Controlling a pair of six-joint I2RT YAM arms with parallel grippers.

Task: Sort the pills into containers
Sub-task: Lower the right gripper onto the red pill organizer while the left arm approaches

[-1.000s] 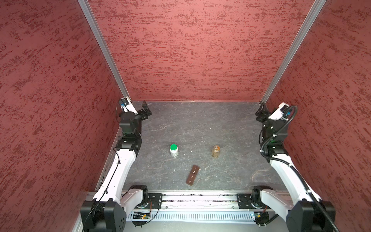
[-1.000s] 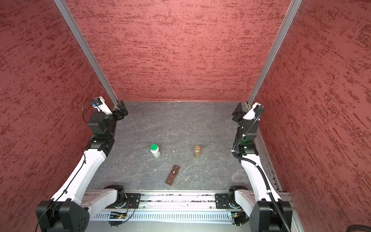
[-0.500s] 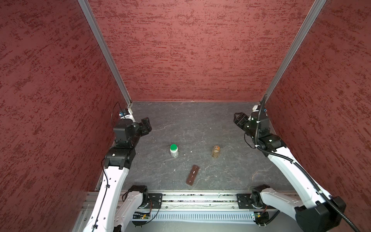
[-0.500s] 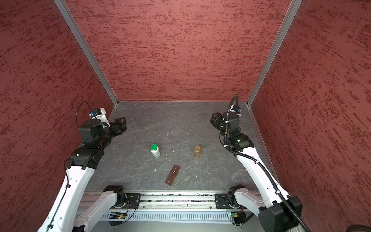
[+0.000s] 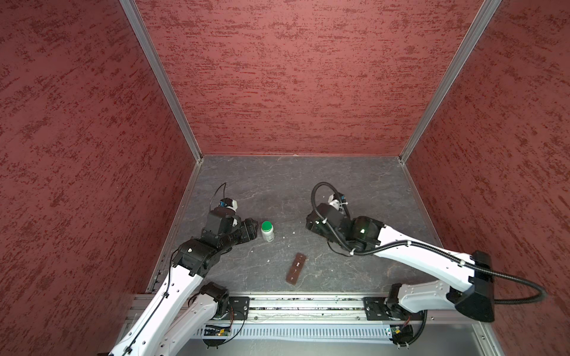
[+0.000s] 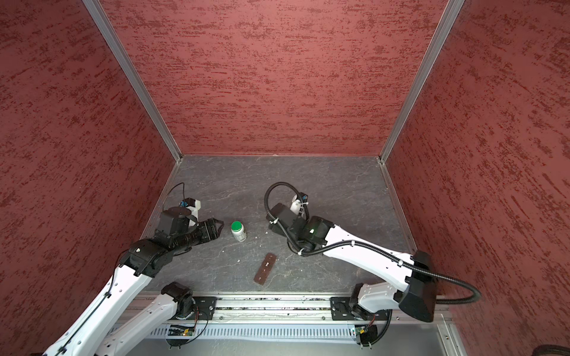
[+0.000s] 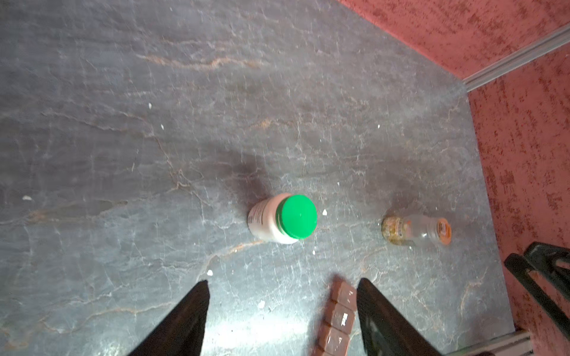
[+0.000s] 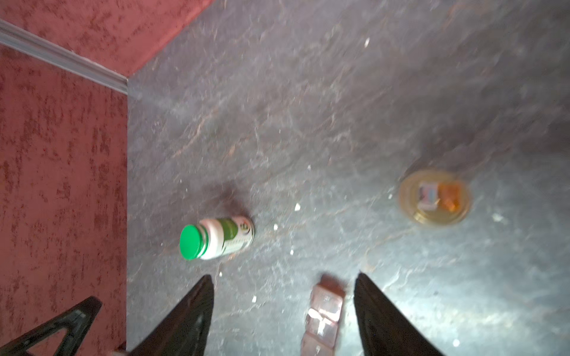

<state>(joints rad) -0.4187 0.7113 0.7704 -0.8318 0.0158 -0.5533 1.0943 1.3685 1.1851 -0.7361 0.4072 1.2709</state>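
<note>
The containers are a narrow brown strip of lidded cells (image 5: 296, 268) lying flat near the front of the grey floor, lids shut (image 7: 339, 317) (image 8: 324, 314). Yellow-orange pills (image 7: 392, 230) show in the bottom of a clear amber bottle (image 7: 416, 229) (image 8: 435, 197), which my right arm hides in both top views. My left gripper (image 5: 253, 229) (image 7: 282, 281) hangs open and empty just left of a white green-capped bottle (image 5: 267, 231). Over the amber bottle's area, my right gripper (image 5: 310, 225) (image 8: 284, 276) is open and empty too. Both are above the floor.
The green-capped bottle (image 6: 238, 231) (image 8: 216, 237) stands upright between the two grippers. Small white crumbs (image 7: 210, 272) are scattered over the floor. Red textured walls (image 5: 293, 77) close in the left, back and right. A metal rail (image 5: 293, 303) runs along the front.
Both arms have swung in from the back corners towards the middle and lowered. The left gripper now sits beside the green-capped bottle; the right arm now covers the amber bottle in the top views.
</note>
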